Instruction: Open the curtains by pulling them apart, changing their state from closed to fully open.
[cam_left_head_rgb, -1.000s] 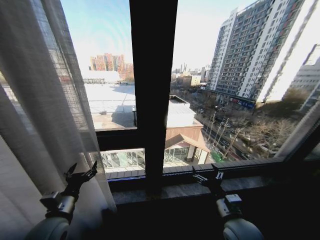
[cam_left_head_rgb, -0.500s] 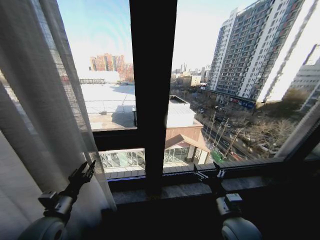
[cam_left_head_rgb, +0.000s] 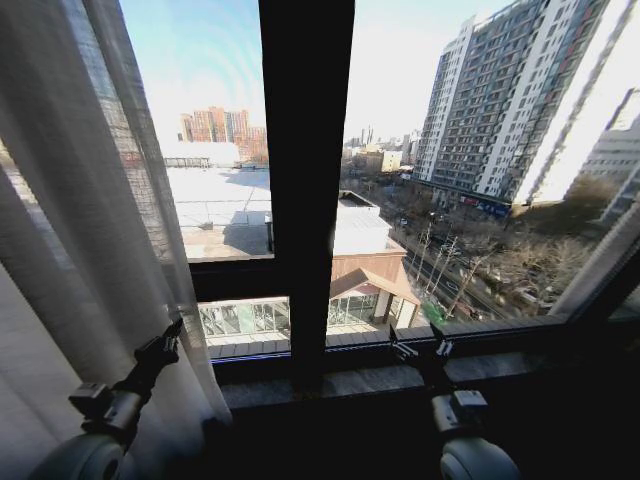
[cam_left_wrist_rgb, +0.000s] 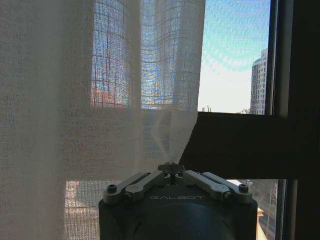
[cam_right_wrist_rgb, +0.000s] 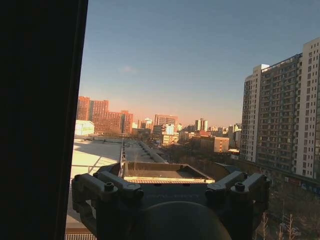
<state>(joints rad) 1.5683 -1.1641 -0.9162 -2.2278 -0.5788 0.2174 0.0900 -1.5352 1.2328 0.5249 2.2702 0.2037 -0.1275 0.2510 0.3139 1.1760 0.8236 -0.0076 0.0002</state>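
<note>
Two sheer panels make up the curtains, and they now hang well apart. The left curtain (cam_left_head_rgb: 80, 230) fills the left third of the head view, bunched from top to bottom; of the right curtain (cam_left_head_rgb: 605, 260) I see just a pale strip slanting along the right edge. Between them the window stands bare, split by the dark window frame (cam_left_head_rgb: 306, 190).

The left gripper (cam_left_head_rgb: 168, 340) sits at the lower left of the frame, its fingers pressed together, right against the inner hem of the left panel. From its own camera the fingertips (cam_left_wrist_rgb: 171, 168) meet just where the fabric's edge falls; whether any cloth is pinched I cannot tell. The panel's long axis runs vertically, so it would gather by going sideways, towards the frame's left edge, and this arm is plainly the nearer one.

The right gripper (cam_left_head_rgb: 418, 347) hovers at lower centre-right over the sill, fingers spread, well away from the right panel.

The cloth is off-white, fine-woven, semi-transparent, pleated in long soft folds.
</note>
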